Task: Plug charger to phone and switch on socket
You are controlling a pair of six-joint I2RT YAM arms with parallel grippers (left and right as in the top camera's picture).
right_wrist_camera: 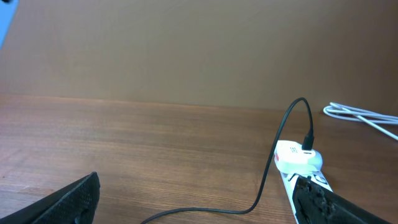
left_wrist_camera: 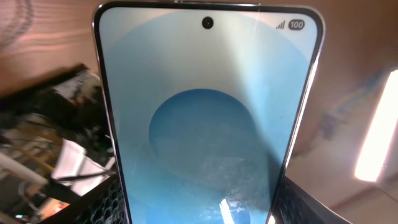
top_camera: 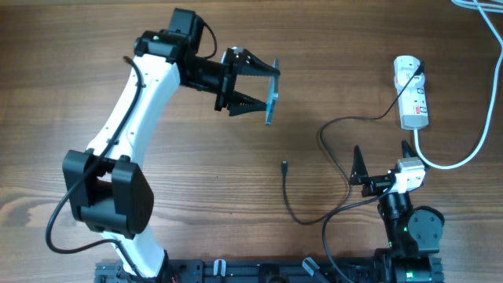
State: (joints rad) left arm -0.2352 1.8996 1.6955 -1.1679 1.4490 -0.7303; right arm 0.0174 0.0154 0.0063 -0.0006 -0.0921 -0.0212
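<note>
My left arm [top_camera: 134, 102] extends forward from its base, bends at the elbow, and sets the wrist level, pointing toward my right side. My left gripper [top_camera: 266, 90] is clamped on the phone [left_wrist_camera: 205, 124]. My right arm [top_camera: 405, 216] sits folded close to its base. My right gripper [top_camera: 383, 163] points forward, jaws fully spread, nothing between them.

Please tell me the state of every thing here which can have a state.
phone: screen lit, held above the table, charger not plugged in.
charger: one end in the socket, connector tip lying free on the table.
socket: lying flat; switch position cannot be told.
left gripper: shut on the phone.
right gripper: open, empty.
</note>
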